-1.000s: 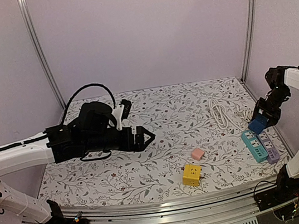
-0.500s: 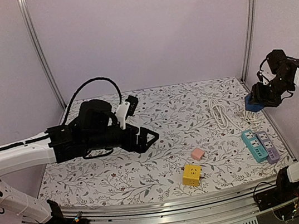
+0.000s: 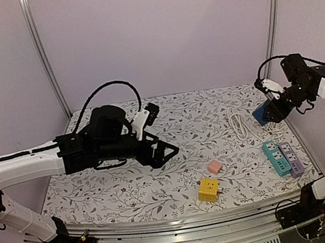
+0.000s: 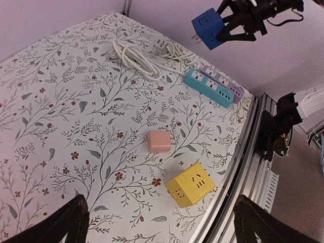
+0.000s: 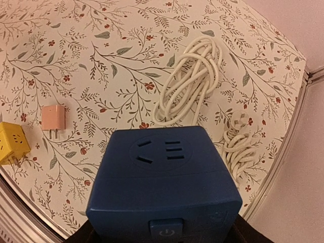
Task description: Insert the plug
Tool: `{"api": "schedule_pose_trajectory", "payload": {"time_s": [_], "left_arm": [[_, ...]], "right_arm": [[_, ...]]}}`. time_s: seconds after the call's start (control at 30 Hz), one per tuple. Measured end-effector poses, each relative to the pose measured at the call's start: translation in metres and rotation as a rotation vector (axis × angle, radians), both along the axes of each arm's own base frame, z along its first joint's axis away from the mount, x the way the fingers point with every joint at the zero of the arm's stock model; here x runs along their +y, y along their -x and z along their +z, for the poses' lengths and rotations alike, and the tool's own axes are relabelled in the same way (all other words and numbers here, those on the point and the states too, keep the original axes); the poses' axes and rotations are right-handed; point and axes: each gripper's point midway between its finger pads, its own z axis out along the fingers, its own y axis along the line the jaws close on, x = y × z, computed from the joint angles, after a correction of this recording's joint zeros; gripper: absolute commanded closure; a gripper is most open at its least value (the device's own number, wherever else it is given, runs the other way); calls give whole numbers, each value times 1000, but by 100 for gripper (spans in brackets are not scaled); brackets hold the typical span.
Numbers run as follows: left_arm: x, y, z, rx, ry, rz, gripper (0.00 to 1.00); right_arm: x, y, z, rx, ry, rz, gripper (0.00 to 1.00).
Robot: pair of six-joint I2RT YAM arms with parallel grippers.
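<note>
- Right gripper: fingers clamped on the blue cube adapter, held in the air at 3 o'clock of the table, above the white cable coil, well apart from the strips.
- Left gripper: fingers spread wide, holding nothing, hovering near the middle of the table.
- Risk: the teal power strip at 4 o'clock lies loose and unbraced, so a push-in could slide or tip it.
- Risk: prongs tilted against the slots could jam or scrape; in the right wrist view the cube hides its own prongs.
- Risk: smooth cube faces may twist in the grip under insertion force.
- Risk: the descent may snag the cable or bump the purple power strip just beside the teal one.
</note>
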Motion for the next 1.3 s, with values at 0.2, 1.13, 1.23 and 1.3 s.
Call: {"api": "schedule_pose_trajectory", "payload": {"time_s": [0.2, 1.13, 1.23, 1.3], "left_arm": [[-3, 4, 10, -66, 18, -52, 1], [-106, 22, 43, -498, 104, -648, 10], [-107, 21, 37, -476, 93, -649, 12], [-108, 21, 35, -466, 91, -645, 16]], "right_arm": [[16, 17, 1, -53, 16, 228, 100], [201, 115, 55, -145, -143, 952, 100], [202, 113, 56, -152, -143, 950, 100], [203, 113, 57, -159, -143, 948, 100]]}}
